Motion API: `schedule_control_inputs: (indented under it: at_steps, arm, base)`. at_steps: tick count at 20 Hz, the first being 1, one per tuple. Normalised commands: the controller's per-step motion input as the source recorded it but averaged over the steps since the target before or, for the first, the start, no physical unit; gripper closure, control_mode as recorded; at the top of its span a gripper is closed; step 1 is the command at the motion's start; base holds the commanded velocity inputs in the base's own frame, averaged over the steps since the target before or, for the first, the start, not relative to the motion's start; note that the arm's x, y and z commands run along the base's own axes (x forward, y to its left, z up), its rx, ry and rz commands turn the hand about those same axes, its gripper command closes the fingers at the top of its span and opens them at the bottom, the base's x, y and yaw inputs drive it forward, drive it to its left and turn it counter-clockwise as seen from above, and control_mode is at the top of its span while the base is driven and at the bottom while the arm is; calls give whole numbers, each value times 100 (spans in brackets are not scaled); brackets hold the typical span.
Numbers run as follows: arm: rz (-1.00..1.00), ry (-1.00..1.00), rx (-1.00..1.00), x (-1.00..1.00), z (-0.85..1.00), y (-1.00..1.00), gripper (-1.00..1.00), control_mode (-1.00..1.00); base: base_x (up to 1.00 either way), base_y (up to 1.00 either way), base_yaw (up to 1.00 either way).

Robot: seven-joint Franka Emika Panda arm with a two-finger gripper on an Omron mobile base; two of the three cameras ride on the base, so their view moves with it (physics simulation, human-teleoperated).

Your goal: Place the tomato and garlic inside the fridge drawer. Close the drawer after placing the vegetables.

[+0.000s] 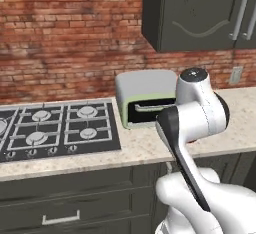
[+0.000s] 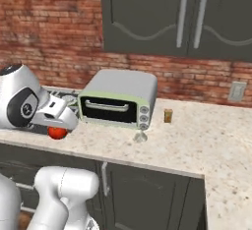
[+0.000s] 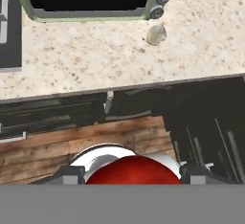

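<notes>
Between claw (image 3: 130, 176) tips, tomato (image 3: 134, 170), no labels.

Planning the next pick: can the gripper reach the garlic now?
Probably not yet: the gripper is shut on the tomato. The garlic lies free on the counter before the toaster oven.

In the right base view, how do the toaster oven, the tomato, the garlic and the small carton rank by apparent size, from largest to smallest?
1. Toaster oven, by far the largest.
2. Tomato, though the arm partly covers it.
3. Garlic and small carton look about alike; I would not rank them.
</notes>
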Motion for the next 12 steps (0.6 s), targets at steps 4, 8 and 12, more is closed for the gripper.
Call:
schedule_control_inputs:
  at_steps: [4, 8, 12]
  arm:
    - [0, 0, 0, 0, 0, 0, 100, 100]
    - [0, 0, 0, 0, 0, 0, 100, 100]
    - [0, 0, 0, 0, 0, 0, 100, 100]
  base:
    - [-56, 100, 35]
    - [-11, 100, 43]
    - [-3, 100, 47]
